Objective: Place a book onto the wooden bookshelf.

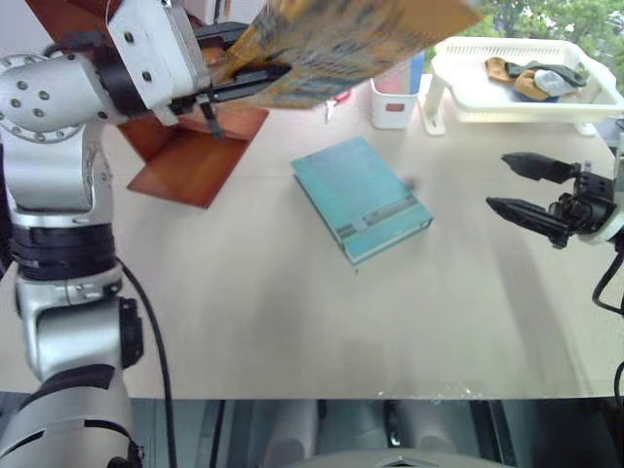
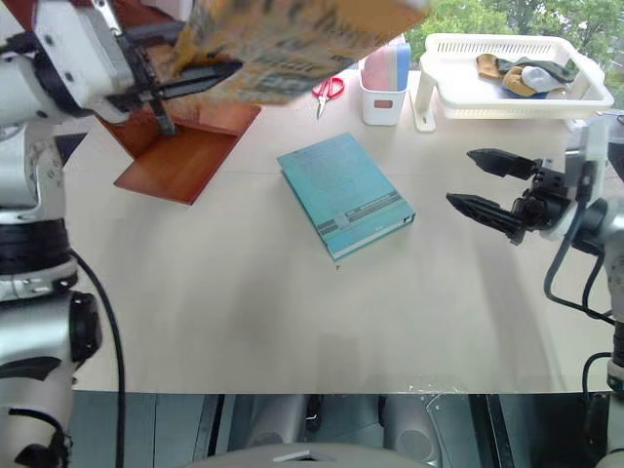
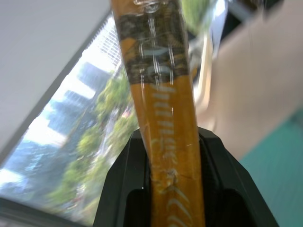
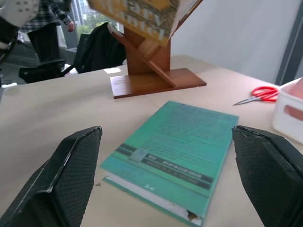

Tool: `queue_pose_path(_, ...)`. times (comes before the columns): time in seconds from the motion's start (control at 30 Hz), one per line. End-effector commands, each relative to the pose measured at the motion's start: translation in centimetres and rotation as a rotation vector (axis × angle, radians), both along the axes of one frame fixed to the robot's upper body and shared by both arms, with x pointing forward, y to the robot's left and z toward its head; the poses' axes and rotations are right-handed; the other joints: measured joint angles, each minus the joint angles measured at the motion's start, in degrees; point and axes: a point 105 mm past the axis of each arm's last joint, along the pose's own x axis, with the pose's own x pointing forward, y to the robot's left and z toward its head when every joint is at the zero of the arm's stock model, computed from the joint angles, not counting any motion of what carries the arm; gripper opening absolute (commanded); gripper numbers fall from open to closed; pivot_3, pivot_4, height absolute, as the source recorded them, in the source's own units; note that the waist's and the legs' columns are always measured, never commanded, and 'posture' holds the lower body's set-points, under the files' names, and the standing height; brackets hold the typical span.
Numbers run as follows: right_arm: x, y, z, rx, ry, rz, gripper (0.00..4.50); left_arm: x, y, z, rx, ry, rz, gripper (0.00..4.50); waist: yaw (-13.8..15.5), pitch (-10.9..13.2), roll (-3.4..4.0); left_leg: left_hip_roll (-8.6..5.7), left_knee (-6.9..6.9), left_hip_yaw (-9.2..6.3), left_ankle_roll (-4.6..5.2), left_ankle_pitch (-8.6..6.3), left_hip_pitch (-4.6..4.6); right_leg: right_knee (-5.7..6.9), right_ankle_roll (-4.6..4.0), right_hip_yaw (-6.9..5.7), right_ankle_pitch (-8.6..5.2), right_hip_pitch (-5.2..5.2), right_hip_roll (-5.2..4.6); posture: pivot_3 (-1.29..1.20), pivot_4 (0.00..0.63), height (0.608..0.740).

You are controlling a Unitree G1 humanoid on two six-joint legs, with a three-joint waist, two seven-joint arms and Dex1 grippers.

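- Yellow-orange book (image 1: 341, 44) lifted clear of the tabletop (image 1: 292, 331), carried tilted in the air at the far left, above and just beside the wooden bookshelf (image 1: 190, 156).
- Clamped between the black fingers of the left gripper (image 1: 244, 76), closed tight on the spine end; in the left wrist view, both fingers press against the orange spine.
- Pick-up done, judging by the lift; placing not yet done, with the book not resting on any slanted board.
- Left to do, likely: bring the book over the boards, settle it against them, let go.
- Right gripper (image 2: 487, 185) wide open and empty, hovering over the right side of the tabletop, pointing toward the teal book (image 2: 343, 195).
- Teal book flat mid-tabletop, well apart from the shelf, not in the way.
- Red scissors (image 2: 327, 90) and a small white holder (image 2: 382, 97) at the far edge, near the raised book's free end; possibly a snag if swung low.
- White plastic basket (image 2: 507, 97) with bits inside, far right, out of the path.
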Motion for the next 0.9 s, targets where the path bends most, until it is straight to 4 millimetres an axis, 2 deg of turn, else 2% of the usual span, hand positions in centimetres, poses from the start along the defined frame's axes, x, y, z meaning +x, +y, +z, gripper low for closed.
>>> queue_pose_path(0.03, -0.2, -0.1, 1.3, -0.003, -0.065, 0.011, 4.5, 1.1, 3.6, 1.3, 0.152, -0.185, 0.179, 0.77, 0.01, 0.01, -0.02, 0.0, 0.0, 0.0, 0.01, 0.0, -0.01, 0.01, 0.0, -0.01, 0.0, 0.0, 0.0, 0.0, 0.15, 0.74)
queue_pose_path(0.13, -0.2, -0.1, 1.2, -0.004, -0.067, 0.009, 4.5, 2.4, 6.4, 1.2, 0.203, -0.23, 0.3, 0.77, 0.01, 0.01, -0.02, 0.0, 0.01, 0.0, 0.02, -0.01, -0.03, 0.0, 0.01, -0.01, 0.0, -0.03, 0.0, 0.0, 0.15, 0.74)
queue_pose_path(0.27, -0.4, 0.0, 1.1, -0.001, -0.071, 0.008, 4.5, 3.8, 8.9, 0.3, 0.246, -0.257, 0.4, 0.77, 0.3, 0.01, -0.03, 0.0, 0.04, -0.04, 0.02, -0.01, -0.17, 0.03, 0.02, -0.08, 0.0, -0.15, -0.01, 0.0, 0.15, 0.74)
queue_pose_path(0.4, -0.6, -0.3, 1.0, 0.004, -0.076, -0.008, 4.5, 5.1, 11.6, -1.4, 0.283, -0.191, 0.525, 0.77, 0.17, 0.01, -0.03, -0.02, 0.35, -0.12, 0.02, 0.0, -0.98, 0.33, 0.04, -0.15, 0.02, -0.92, 0.0, 0.0, 0.15, 0.74)
queue_pose_path(0.53, -1.0, -0.5, 1.1, 0.006, -0.081, -0.023, 4.5, 5.6, 13.1, -2.0, 0.298, -0.167, 0.595, 0.77, 0.1, 0.02, -0.05, -0.02, 0.38, -0.18, 0.02, 0.01, -1.03, 0.4, 0.03, -0.23, 0.02, -0.95, 0.0, 0.0, 0.15, 0.74)
queue_pose_path(0.67, -1.9, -0.3, 2.5, 0.069, -0.114, 0.014, 4.5, 5.9, 14.4, -2.0, 0.303, -0.169, 0.661, 0.77, -0.06, 0.02, -0.05, -0.02, 0.44, -0.09, -0.02, 0.04, -0.85, 0.78, 0.03, -0.13, 0.0, -0.95, 0.01, 0.0, 0.15, 0.74)
queue_pose_path(0.9, -3.0, 0.0, 3.7, 0.134, -0.099, 0.092, 4.5, 6.2, 15.7, -1.9, 0.303, -0.171, 0.739, 0.77, -0.23, 0.01, -0.06, 0.04, 0.55, -0.1, -0.13, 0.13, -0.69, 1.08, 0.03, -0.08, 0.0, -0.93, 0.08, 0.0, 0.15, 0.74)
